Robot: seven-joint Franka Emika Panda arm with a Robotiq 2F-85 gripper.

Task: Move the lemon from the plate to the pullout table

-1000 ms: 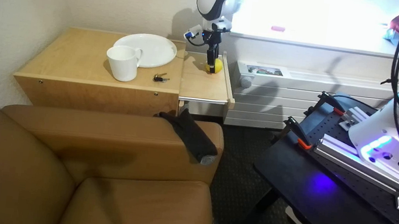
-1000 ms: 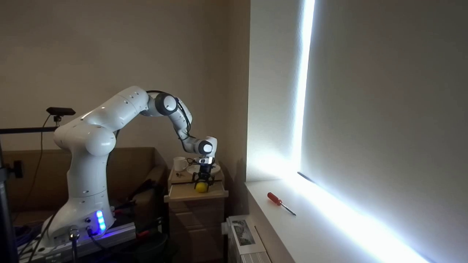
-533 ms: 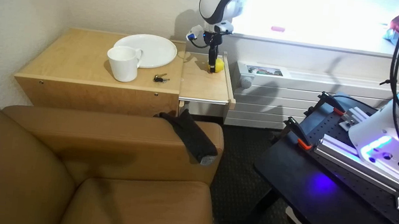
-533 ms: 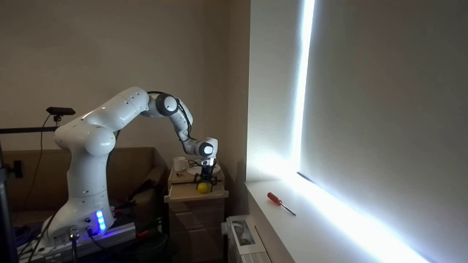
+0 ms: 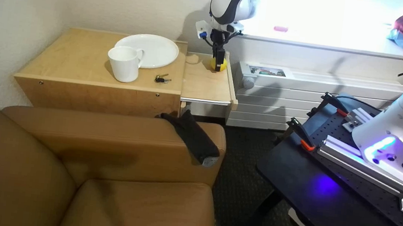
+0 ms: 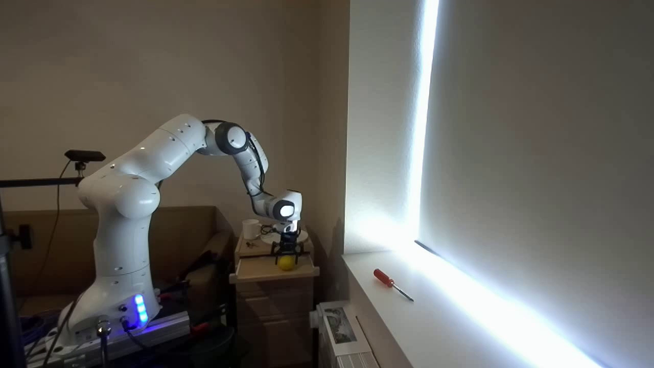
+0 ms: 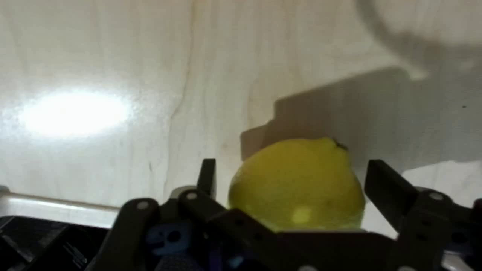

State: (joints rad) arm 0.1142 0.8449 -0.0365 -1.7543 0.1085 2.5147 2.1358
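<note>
The yellow lemon [image 5: 223, 66] rests on the light-wood pullout table [image 5: 204, 87], near its raised outer edge. It also shows in an exterior view [image 6: 286, 263] and in the wrist view [image 7: 297, 184]. My gripper [image 5: 218, 68] points down over the lemon, with its fingers on either side of it. In the wrist view the gripper [image 7: 292, 165] is open. A gap shows between the lemon and the left finger; the right finger is very close, and I cannot tell if it touches. The round white plate [image 5: 155, 50] lies on the main top with nothing on it.
A white mug [image 5: 124, 65] and small keys [image 5: 161, 78] are on the main top beside the plate. A wooden lip [image 5: 230, 80] edges the pullout table. A radiator [image 5: 282, 95] and a window sill with a screwdriver [image 6: 388, 281] are nearby. A brown sofa [image 5: 120, 134] stands in front.
The arm and gripper have shifted slightly to the right in one exterior view, and the gripper has turned a little and sits slightly higher. The lemon has moved slightly to the right along the board.
</note>
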